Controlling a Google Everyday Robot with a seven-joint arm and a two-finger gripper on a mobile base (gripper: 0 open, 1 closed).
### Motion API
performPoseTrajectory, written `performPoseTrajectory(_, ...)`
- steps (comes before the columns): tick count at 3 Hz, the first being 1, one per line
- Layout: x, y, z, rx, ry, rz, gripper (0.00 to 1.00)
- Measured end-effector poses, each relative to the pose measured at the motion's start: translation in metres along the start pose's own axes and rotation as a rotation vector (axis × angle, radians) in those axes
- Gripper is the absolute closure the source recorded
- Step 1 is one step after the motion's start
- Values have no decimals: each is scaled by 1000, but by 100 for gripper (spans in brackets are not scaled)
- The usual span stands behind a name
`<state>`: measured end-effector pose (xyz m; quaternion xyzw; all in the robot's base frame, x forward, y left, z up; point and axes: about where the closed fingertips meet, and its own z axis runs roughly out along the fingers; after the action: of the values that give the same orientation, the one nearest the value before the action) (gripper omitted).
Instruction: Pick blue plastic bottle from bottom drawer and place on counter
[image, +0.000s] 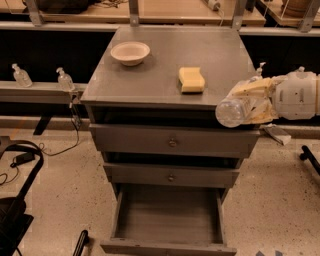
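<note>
My gripper (250, 102) comes in from the right, level with the front right corner of the counter (165, 75). Its cream fingers (250, 89) are shut on the blue plastic bottle (231, 111), a clear bluish bottle held on its side with its base pointing left, over the cabinet's front right edge. The bottom drawer (170, 217) is pulled open below, and its plain grey floor is bare.
A white bowl (130, 52) sits on the counter at the back left and a yellow sponge (191, 80) right of centre. Two upper drawers with round knobs (172, 143) are partly open. Small pump dispensers (65, 80) stand on the side shelves. Black equipment (15, 210) sits on the floor at left.
</note>
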<state>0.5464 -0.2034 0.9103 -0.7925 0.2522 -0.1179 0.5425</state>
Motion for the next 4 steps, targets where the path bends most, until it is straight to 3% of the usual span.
performPoseTrajectory(2, 44, -9, 22, 29, -27, -155, 100)
performPoseTrajectory(3, 78, -26, 31, 33, -28, -225, 100)
performPoseTrajectory(4, 100, -40, 34, 32, -17, -256, 100)
